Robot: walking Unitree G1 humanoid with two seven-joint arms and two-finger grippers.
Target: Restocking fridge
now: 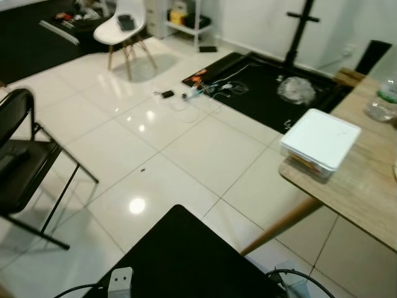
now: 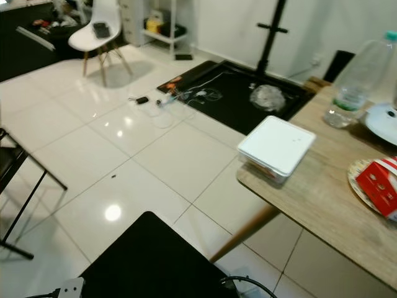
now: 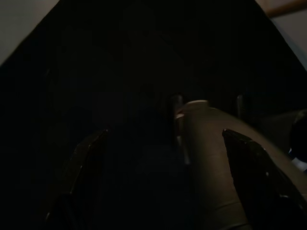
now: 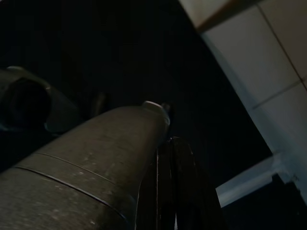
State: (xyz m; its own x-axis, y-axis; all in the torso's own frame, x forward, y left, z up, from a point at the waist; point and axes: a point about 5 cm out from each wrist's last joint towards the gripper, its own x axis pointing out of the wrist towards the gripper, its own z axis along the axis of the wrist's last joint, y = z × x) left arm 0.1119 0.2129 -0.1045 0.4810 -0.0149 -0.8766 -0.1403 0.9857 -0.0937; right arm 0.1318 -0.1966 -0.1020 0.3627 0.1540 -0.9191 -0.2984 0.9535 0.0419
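I see a white lidded box (image 2: 275, 148) on the near corner of the wooden table (image 2: 322, 205), with a water bottle (image 2: 353, 84) and a red packet (image 2: 379, 185) farther along it. The fridge isn't anywhere I can make out. Both wrist views are dark, but I can tell my left gripper's fingers are open and my right's closed. A black chair (image 1: 22, 164) stands on my left.

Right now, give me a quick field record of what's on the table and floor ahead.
table: wooden table, on the robot's right
container: white lidded box at the table's near corner
bottle: clear water bottle, upright, farther along
packet: red packet on a plate
floor: white tiles, black mat, loose cables
chairs: white chair far; black chair on the left
grippers: wrist views dark, left open, right closed
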